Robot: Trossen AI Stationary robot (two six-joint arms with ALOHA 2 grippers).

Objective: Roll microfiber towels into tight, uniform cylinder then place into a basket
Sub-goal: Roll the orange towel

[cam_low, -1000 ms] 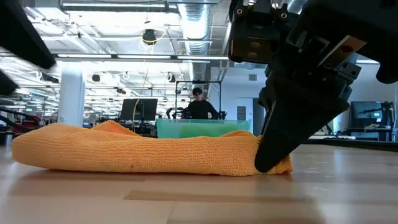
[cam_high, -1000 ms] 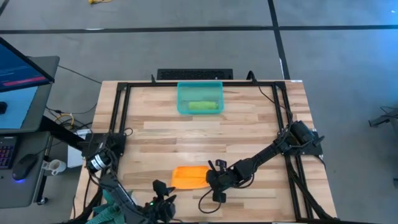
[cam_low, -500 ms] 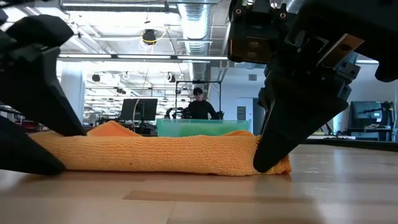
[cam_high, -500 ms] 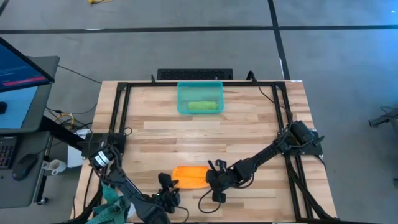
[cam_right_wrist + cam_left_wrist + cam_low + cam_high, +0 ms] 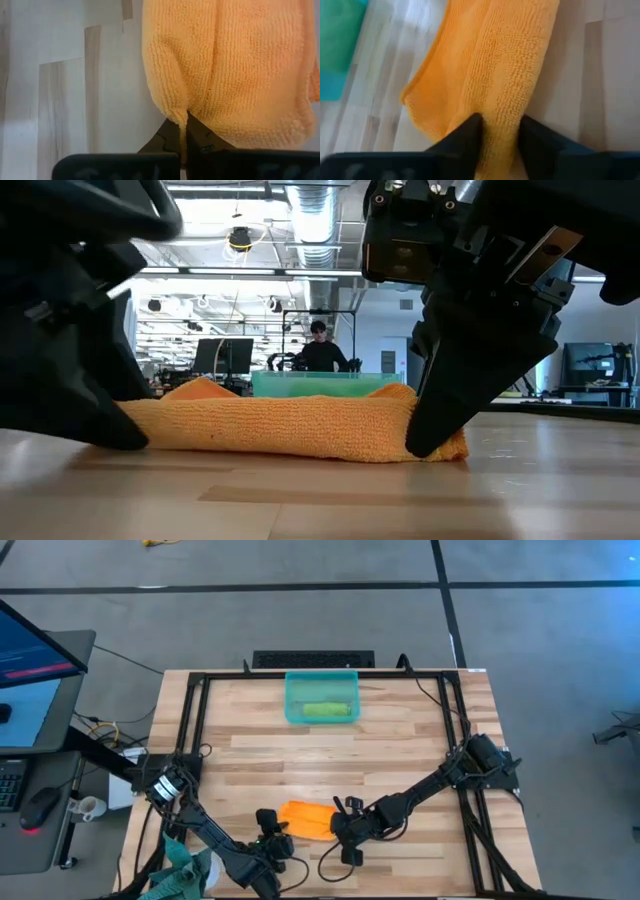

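The orange towel (image 5: 305,819) lies loosely rolled along the table's near part, its underside on the wood (image 5: 280,430). My left gripper (image 5: 272,831) is at its left end, fingers (image 5: 470,132) on either side of the roll. My right gripper (image 5: 338,824) is shut on its right end (image 5: 440,442). The lime green towel (image 5: 326,711) lies rolled in the teal basket (image 5: 294,690) at the table's far middle. My left gripper has the towel's left end (image 5: 501,107) between its two fingers, which lie across the thick rolled part and slant down from the near left. That end rests on the table. My right gripper pinches a small fold at the right end's edge (image 5: 181,116) between its fingertips. It slants down from the right, and the end rests on the wood.
A darker teal cloth (image 5: 182,862) hangs at the table's near left corner beside the left arm. Black frame rails (image 5: 196,730) run along the table's sides. Bare wood lies between the towel and the basket. A person (image 5: 320,352) sits far behind the table.
My left gripper has come down and toward the far side, from the table's near edge to the orange towel's left end, and its fingers now stand around that end. The towel's left end has bunched slightly toward the right; the right end stays pinned.
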